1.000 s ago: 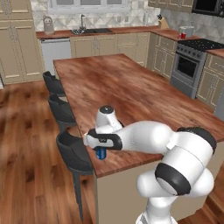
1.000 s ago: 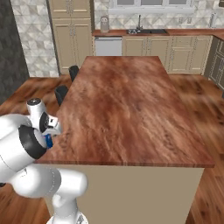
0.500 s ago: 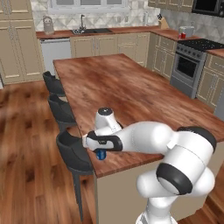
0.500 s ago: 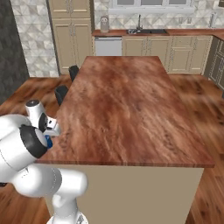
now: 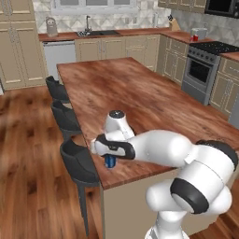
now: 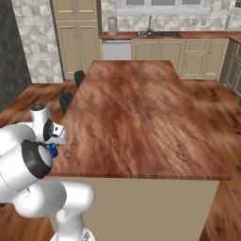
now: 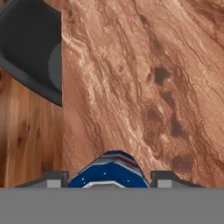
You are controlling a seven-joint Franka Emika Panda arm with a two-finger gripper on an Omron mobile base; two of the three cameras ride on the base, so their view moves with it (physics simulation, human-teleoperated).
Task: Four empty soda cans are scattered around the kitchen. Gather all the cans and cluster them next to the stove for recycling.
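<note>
Arm: bent low over the near left corner of the wooden tabletop (image 5: 140,98), with the gripper (image 5: 109,158) pointing down at the edge.
Jaws: closed on the blue can (image 5: 110,161), one finger at each side of it in the hand view, where the gripper (image 7: 109,180) sits at the bottom.
Blue can: held upright in the jaws at the tabletop's near left corner; in the hand view the blue can (image 7: 109,173) shows a blue body with a red and white stripe. From the right base view the blue can (image 6: 52,150) peeks out below the wrist, right by the table edge. Whether it touches the wood or is just above it, I cannot tell.
Stove: the stove (image 5: 205,70) stands against the right wall, well apart from the can, across the tabletop.
Red can: a small red can (image 5: 195,37) stands on the counter just left of the stove, at the back.
Stools: three dark stools line the left side of the tabletop; the nearest stool (image 5: 79,163) is just beside the gripper, and its seat shows in the hand view as the stool (image 7: 30,48) at top left.
Sink: the sink (image 5: 95,32) sits in the back counter under the window.
</note>
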